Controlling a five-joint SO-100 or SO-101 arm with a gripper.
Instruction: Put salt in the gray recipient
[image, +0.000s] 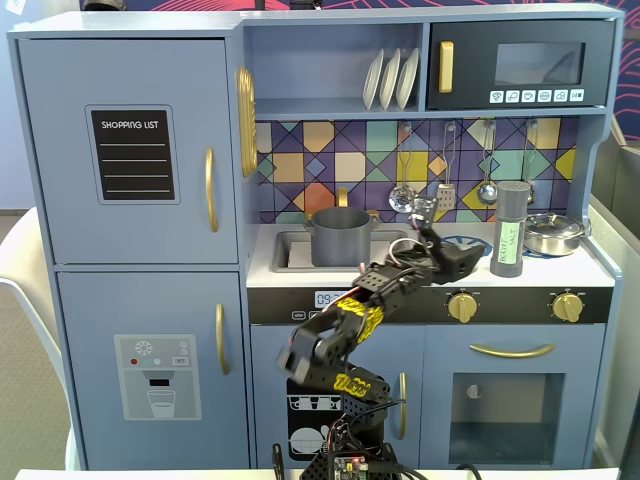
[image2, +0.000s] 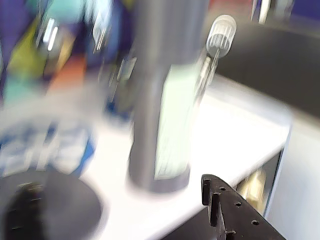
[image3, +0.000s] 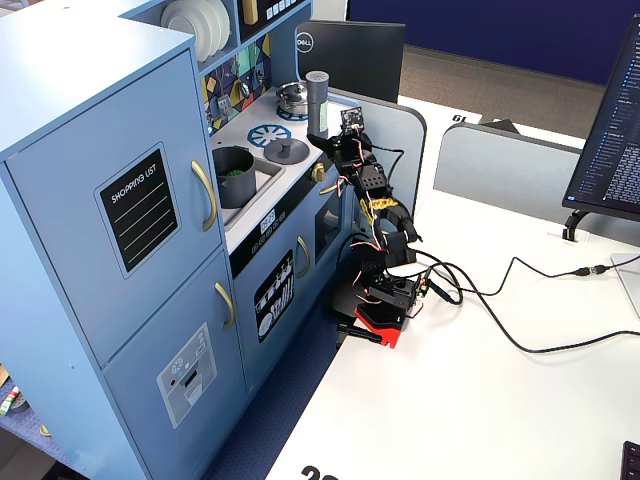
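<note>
1. Fixed view, front of the toy kitchen: the salt stands upright on the white countertop, just left of the shiny steel pan. The gray recipient sits in the sink, well left of the salt. My gripper is raised over the countertop between the two, nearer the salt but apart from it. I cannot tell from here whether my fingers are parted or closed.

2. Wrist view: blurred. The salt fills the centre, upright on the white countertop, its pale green label facing the camera. A black finger of mine shows at the lower edge, below and right of the salt's base, apart from it. Finger spacing cannot be judged; nothing is seen held.

3. Fixed view, from the side: the salt stands at the far end of the countertop, beside the steel pan. My gripper is just in front of the salt. The gray recipient sits in the sink, well nearer the camera than the salt. A flat gray lid lies between them.
</note>
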